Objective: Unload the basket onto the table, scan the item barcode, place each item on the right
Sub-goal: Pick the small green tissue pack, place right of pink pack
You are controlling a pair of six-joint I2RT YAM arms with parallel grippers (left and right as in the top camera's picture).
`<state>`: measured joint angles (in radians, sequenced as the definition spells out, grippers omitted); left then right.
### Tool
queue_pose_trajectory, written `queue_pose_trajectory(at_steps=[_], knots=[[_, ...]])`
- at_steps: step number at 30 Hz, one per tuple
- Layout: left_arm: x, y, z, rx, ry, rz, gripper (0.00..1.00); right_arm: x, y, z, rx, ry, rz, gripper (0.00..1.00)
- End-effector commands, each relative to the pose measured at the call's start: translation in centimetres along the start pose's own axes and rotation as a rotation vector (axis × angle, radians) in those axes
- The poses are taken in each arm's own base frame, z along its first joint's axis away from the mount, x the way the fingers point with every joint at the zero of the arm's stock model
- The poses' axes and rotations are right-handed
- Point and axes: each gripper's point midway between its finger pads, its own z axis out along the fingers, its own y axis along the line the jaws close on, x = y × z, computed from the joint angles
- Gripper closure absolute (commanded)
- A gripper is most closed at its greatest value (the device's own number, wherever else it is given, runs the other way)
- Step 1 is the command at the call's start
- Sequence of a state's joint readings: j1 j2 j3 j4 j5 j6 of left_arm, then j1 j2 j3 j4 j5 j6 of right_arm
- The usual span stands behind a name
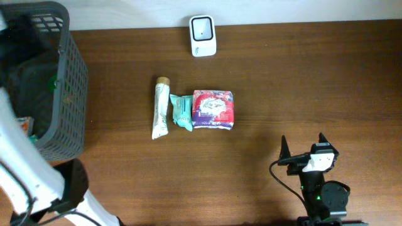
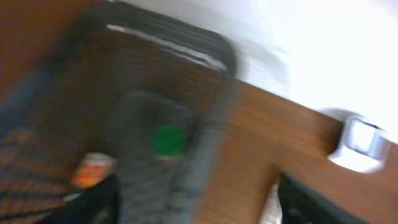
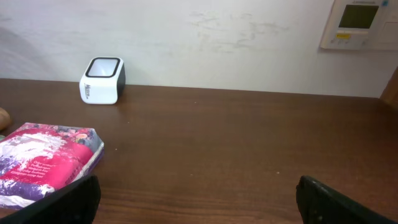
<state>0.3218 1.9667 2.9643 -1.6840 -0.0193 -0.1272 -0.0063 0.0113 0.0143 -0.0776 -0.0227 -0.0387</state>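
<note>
Pink-and-purple pkt (image 1: 213, 109) lies flat mid-bench, rightmost in a row of three. It touches a small teal pkt (image 1: 181, 112), w/ a white tube (image 1: 161, 108) just beside that. None of them is at the scanner (image 1: 203, 36), which stands well apart at the far edge of the bench (image 1: 314, 75). My read: all three unscanned, no pickup begun.

Tube's long axis runs front-to-back, tan cap pointing at the far edge, approx toward the scanner. Teal pkt runs the same way. Pink pkt is near square, no barcode visible.

Further out, grey basket (image 1: 69, 94) at the left edge holds an orange-labelled item (image 2: 93, 169) and a green object (image 2: 168, 138), prob. finished ones, can't confirm.

L tool (image 2: 196, 202) hangs over the basket, fingers apart, nothing btwn them, view blurred. R tool (image 1: 303, 139) sits near the front edge, fingers wide apart, empty.
</note>
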Motion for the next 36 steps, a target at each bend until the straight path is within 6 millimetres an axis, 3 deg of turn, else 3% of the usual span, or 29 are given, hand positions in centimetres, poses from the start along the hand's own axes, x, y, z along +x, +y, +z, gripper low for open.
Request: queue_pose_trajectory(at_steps=[1,3,4,6,7,11,14,16,22,24,28,32,36], knots=[[1.0,6.4,1.5,-0.187,0.075,-0.024,0.25,0.3,0.0,0.0,0.003,0.004,-0.006,0.01],[3.2,9.7,3.5,-0.322,0.186,-0.052,0.18,0.3,0.0,0.0,0.003,0.004,-0.006,0.01],[5.3,12.2,4.8,-0.436,0.276,-0.104,0.18,0.3,0.0,0.0,0.003,0.004,-0.006,0.01],[8.3,14.6,6.8,-0.526,0.396,-0.129,0.19,0.3,0.0,0.0,0.003,0.004,-0.006,0.01],[9.6,15.4,8.4,-0.537,0.441,-0.135,0.27,0.3,0.0,0.0,0.003,0.004,-0.006,0.01],[15.1,17.0,14.0,-0.545,0.591,-0.083,0.25,0.3,0.0,0.0,0.003,0.004,-0.006,0.01],[19.0,17.5,16.8,-0.553,0.655,-0.074,0.21,0.3,0.0,0.0,0.004,0.004,-0.006,0.01],[20.8,18.0,18.0,-0.57,0.672,-0.073,0.18,0.3,0.0,0.0,0.003,0.004,-0.006,0.01],[24.5,18.9,20.0,-0.581,0.7,-0.105,0.34,0.3,0.0,0.0,0.003,0.004,-0.006,0.01],[25.7,19.2,20.6,-0.587,0.707,-0.106,0.35,0.3,0.0,0.0,0.003,0.004,-0.006,0.01],[27.8,21.1,20.9,-0.603,0.72,-0.154,0.44,0.3,0.0,0.0,0.003,0.004,-0.006,0.01],[29.2,21.9,21.7,-0.563,0.705,-0.223,0.44,0.3,0.0,0.0,0.003,0.004,-0.006,0.01],[30.0,21.2,22.7,-0.503,0.694,-0.254,0.45,0.3,0.0,0.0,0.003,0.004,-0.006,0.01]])
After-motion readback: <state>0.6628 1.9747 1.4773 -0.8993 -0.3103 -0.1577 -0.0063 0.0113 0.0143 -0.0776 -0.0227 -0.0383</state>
